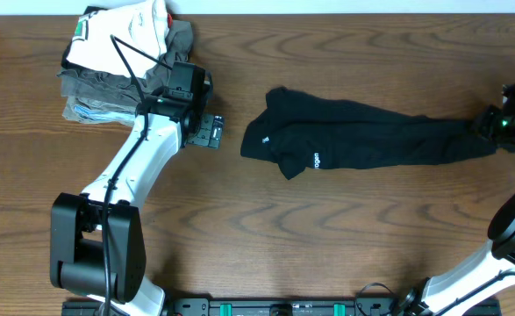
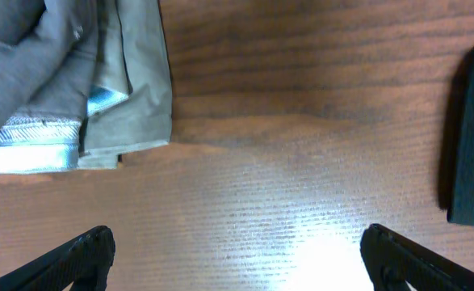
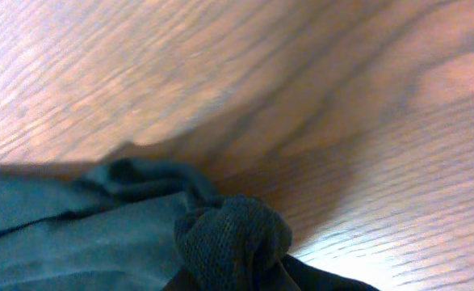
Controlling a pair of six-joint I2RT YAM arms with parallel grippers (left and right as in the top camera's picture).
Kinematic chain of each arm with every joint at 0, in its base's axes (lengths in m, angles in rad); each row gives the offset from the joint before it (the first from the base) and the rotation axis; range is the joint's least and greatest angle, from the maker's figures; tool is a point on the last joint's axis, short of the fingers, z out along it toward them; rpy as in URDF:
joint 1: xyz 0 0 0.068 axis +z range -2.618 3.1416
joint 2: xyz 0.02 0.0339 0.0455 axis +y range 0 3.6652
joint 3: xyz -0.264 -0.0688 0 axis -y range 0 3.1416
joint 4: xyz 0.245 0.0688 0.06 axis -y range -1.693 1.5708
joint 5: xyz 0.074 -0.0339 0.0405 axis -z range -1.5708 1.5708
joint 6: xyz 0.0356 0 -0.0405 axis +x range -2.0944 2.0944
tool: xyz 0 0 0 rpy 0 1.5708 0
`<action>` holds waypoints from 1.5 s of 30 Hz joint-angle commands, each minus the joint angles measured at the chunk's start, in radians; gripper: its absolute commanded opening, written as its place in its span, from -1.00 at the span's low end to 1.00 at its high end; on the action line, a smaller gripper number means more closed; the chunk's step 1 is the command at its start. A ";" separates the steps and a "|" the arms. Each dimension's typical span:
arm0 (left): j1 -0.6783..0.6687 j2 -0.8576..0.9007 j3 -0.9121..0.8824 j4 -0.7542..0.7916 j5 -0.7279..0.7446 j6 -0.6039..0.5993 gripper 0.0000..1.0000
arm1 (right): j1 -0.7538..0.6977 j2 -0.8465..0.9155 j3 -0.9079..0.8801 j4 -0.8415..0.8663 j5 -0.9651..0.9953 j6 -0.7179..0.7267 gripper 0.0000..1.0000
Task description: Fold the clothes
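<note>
1 black garment [image 1: 362, 140], right pincer [image 1: 492, 124] pinching end

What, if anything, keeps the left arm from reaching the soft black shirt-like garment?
Likely nothing, so yes: the open left gripper sits beside the soft black shirt-like garment, with only bare wooden table between them.

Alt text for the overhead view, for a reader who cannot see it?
A black shirt lies stretched across a wooden table, its right end held by the right tool. The left tool hovers open left of it, beside a stack of folded clothes.
</note>
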 commanded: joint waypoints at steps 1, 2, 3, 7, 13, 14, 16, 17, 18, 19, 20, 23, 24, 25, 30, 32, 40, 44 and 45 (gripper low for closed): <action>-0.006 -0.011 0.007 -0.011 0.013 -0.013 0.96 | 0.065 0.001 0.042 -0.049 -0.036 -0.021 -0.97; -0.006 -0.011 0.007 -0.014 0.013 -0.013 0.96 | 0.080 0.001 0.049 -0.067 -0.036 -0.021 -0.98; -0.006 -0.011 0.007 -0.014 0.013 -0.013 0.96 | 0.101 0.001 0.058 -0.090 -0.036 -0.021 -0.97; -0.006 -0.011 0.007 -0.014 0.013 -0.013 0.96 | 0.204 0.001 0.078 -0.143 -0.046 -0.016 -0.97; -0.006 -0.011 0.007 -0.013 0.013 -0.013 0.96 | 0.385 0.001 0.077 -0.128 0.028 0.040 -0.98; -0.006 -0.011 0.007 -0.013 0.013 -0.013 0.96 | 0.414 0.001 0.077 -0.122 0.043 0.053 -0.97; -0.006 -0.011 0.007 -0.013 0.013 -0.013 0.96 | 0.452 0.001 0.076 -0.113 0.050 0.071 -0.97; -0.006 -0.011 0.007 -0.012 0.013 -0.013 0.96 | 0.479 0.001 0.074 -0.107 0.050 0.081 -0.97; -0.006 -0.011 0.007 -0.011 0.013 -0.013 0.96 | 0.496 0.002 0.073 -0.101 0.050 0.087 -0.97; -0.006 -0.011 0.006 -0.010 0.013 -0.013 0.96 | 0.512 0.004 0.072 -0.096 0.050 0.090 -0.97; -0.006 -0.011 0.006 -0.006 0.013 -0.013 0.96 | 0.532 0.007 0.072 -0.092 0.051 0.094 -0.98; -0.006 -0.011 0.006 0.001 0.013 -0.013 0.96 | 0.581 0.016 0.072 -0.082 0.067 0.108 -0.97; -0.006 -0.011 0.006 0.003 0.013 -0.013 0.96 | 0.597 0.018 0.072 -0.080 0.079 0.117 -0.98; -0.006 -0.011 0.006 0.005 0.013 -0.013 0.96 | 0.610 0.019 0.072 -0.078 0.082 0.120 -0.98; -0.006 -0.011 0.006 0.014 0.013 -0.013 0.96 | 0.655 0.019 0.072 -0.075 0.084 0.127 -0.98; -0.006 -0.011 0.006 0.021 0.013 -0.013 0.96 | 0.671 0.019 0.072 -0.082 0.084 0.127 -0.97; -0.006 -0.011 0.006 0.032 0.013 -0.013 0.96 | 0.715 0.018 0.072 -0.139 0.034 0.100 0.55; -0.006 -0.011 0.006 0.038 0.014 -0.014 0.96 | 0.729 0.006 0.073 -0.142 -0.126 0.012 0.43; -0.006 -0.011 0.006 0.040 0.014 -0.014 0.96 | 0.731 -0.002 0.073 -0.143 -0.134 0.009 0.36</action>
